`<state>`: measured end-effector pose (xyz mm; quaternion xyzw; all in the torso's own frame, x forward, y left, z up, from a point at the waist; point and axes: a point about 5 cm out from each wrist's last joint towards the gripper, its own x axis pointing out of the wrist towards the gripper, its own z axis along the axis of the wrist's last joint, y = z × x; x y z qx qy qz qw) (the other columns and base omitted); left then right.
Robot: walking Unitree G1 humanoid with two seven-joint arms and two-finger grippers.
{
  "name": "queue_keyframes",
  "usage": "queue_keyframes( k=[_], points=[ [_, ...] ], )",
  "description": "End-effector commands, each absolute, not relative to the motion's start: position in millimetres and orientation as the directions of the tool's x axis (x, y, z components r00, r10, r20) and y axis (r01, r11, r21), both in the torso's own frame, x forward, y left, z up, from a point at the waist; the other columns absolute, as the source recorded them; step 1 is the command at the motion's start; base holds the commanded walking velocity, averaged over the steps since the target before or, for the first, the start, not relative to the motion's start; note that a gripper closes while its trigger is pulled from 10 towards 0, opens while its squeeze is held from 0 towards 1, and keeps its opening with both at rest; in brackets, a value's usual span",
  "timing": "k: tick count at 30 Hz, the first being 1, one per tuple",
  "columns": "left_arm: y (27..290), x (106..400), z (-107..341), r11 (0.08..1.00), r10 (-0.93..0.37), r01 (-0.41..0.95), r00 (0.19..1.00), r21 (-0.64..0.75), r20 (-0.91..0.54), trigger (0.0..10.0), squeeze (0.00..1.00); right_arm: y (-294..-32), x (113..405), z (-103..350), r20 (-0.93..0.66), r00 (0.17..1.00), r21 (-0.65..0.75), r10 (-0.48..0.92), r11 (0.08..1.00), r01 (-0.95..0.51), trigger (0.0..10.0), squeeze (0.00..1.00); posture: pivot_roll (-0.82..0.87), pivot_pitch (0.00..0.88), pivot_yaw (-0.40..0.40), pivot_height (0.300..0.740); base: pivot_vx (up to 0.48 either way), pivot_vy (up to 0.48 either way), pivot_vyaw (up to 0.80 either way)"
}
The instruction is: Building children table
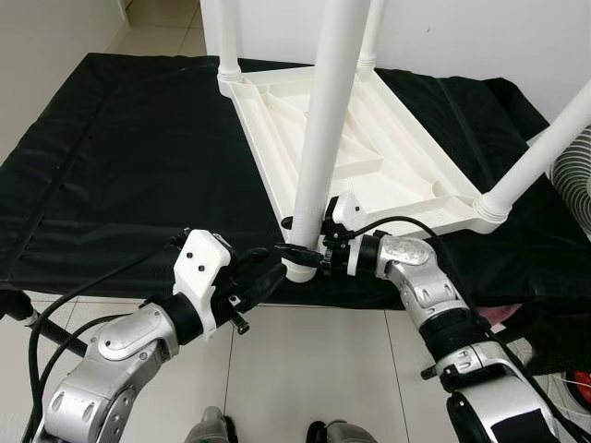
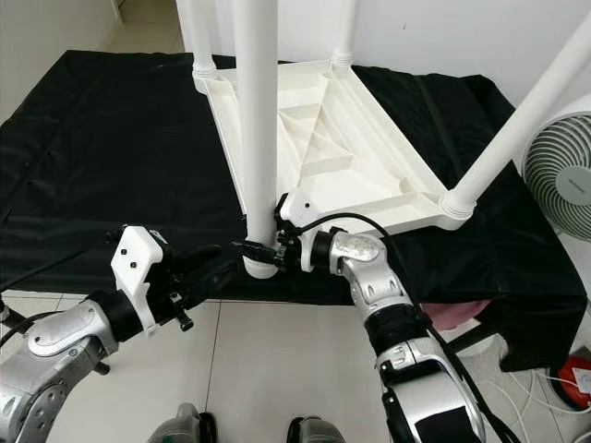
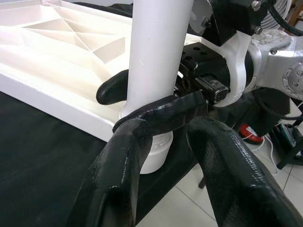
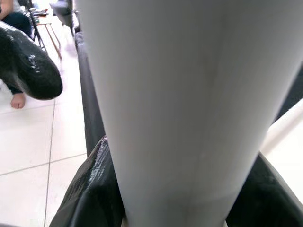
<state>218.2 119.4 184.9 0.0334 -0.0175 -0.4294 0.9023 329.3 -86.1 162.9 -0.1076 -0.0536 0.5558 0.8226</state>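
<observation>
A white children's table (image 1: 388, 166) lies upside down on a surface covered with black cloth (image 1: 129, 175), its legs pointing up. At the front corner stands the near leg (image 1: 323, 129), a thick white tube in its socket. My right gripper (image 1: 300, 251) is shut on this leg just above the socket, one black finger (image 3: 165, 111) curving around each side; the leg (image 4: 180, 94) sits between the fingers (image 4: 90, 189) in the right wrist view. My left gripper (image 1: 268, 272) hovers open just left of the socket, fingers (image 3: 128, 161) apart and holding nothing.
Three more white legs rise from the other corners, one at the right (image 1: 545, 148) leaning outward. A white fan (image 2: 563, 185) stands on the floor to the right. White cables lie near it. A person's bare foot (image 4: 18, 100) rests on the tiled floor.
</observation>
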Motion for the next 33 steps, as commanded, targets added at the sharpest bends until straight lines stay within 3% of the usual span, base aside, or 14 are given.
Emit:
queue_keyframes(
  k=[1,4,5,7,8,9,13,18,21,27,28,29,30,33],
  points=[
    [119,219,184,0.651,-0.757,0.755,0.653,0.072,0.0,10.0,0.0,-97,334,166,-0.007,0.507,-0.226,0.862,0.493,-0.84,10.0,0.0,-0.01,0.125,-0.01,0.74,0.0,0.0,0.0],
    [119,218,184,0.651,-0.758,0.756,0.652,0.07,0.0,10.0,0.0,-98,336,166,-0.007,0.561,-0.228,0.828,0.545,-0.807,10.0,0.0,-0.02,0.132,-0.015,0.74,0.0,0.0,0.0],
    [118,218,183,0.651,-0.758,0.756,0.652,0.069,-0.001,10.0,0.0,-100,338,166,-0.009,0.612,-0.233,0.791,0.593,-0.77,10.0,0.0,-0.02,0.132,-0.015,0.74,0.0,0.0,0.0],
    [118,218,183,0.651,-0.758,0.756,0.652,0.069,-0.001,10.0,0.0,-100,338,166,-0.009,0.612,-0.233,0.791,0.593,-0.77,10.0,0.0,-0.02,0.132,-0.015,0.74,0.0,0.0,0.0],
    [118,217,183,0.651,-0.758,0.757,0.652,0.065,-0.001,10.0,0.0,-101,338,163,-0.023,0.666,-0.22,0.745,0.646,-0.731,10.0,0.0,-0.02,0.132,-0.015,0.74,0.0,0.0,0.0],
    [118,217,183,0.651,-0.758,0.757,0.652,0.065,-0.001,10.0,0.0,-101,338,163,-0.023,0.666,-0.22,0.745,0.646,-0.731,10.0,0.0,-0.02,0.132,-0.015,0.74,0.0,0.0,0.0],
    [117,216,182,0.651,-0.758,0.757,0.652,0.055,0.002,10.0,0.0,-93,327,159,-0.016,0.836,-0.107,0.548,0.83,-0.547,10.0,0.0,-0.02,0.138,-0.023,0.74,0.0,0.0,0.0],
    [115,217,182,0.648,-0.761,0.76,0.649,0.051,0.005,10.0,0.0,-91,317,154,-0.009,0.936,-0.11,0.353,0.93,-0.352,10.0,0.0,-0.02,0.136,-0.027,0.74,0.0,0.0,0.0],
    [114,216,181,0.645,-0.763,0.762,0.646,0.052,0.004,10.0,0.0,-95,313,149,-0.025,0.97,-0.116,0.242,0.963,-0.243,10.0,0.0,-0.02,0.134,-0.029,0.74,0.0,0.0,0.0],
    [114,216,181,0.645,-0.764,0.763,0.645,0.05,0.005,10.0,0.0,-94,308,153,-0.023,0.982,-0.069,0.189,0.979,-0.19,10.0,0.0,-0.02,0.13,-0.032,0.74,0.0,0.0,0.0],
    [114,216,181,0.644,-0.765,0.764,0.644,0.05,0.006,10.0,0.0,-93,306,157,-0.007,0.983,-0.046,0.186,0.981,-0.186,10.0,0.4,-0.02,0.13,-0.032,0.74,0.0,0.0,0.0],
    [114,216,181,0.644,-0.765,0.764,0.644,0.05,0.006,10.0,0.0,-93,306,157,-0.007,0.983,-0.046,0.186,0.981,-0.186,10.0,0.4,-0.02,0.13,-0.032,0.74,0.0,0.0,0.0],
    [114,216,181,0.643,-0.765,0.764,0.644,0.05,0.006,10.0,0.0,-92,306,160,0.003,0.983,-0.033,0.185,0.982,-0.185,10.0,1.0,-0.02,0.13,-0.032,0.74,0.0,0.0,0.0],
    [113,216,181,0.642,-0.766,0.765,0.642,0.05,0.006,10.0,0.0,-86,303,165,0.044,0.969,0.008,0.243,0.97,-0.244,10.0,1.0,-0.02,0.122,-0.032,0.74,0.0,0.0,0.0]
  ],
)
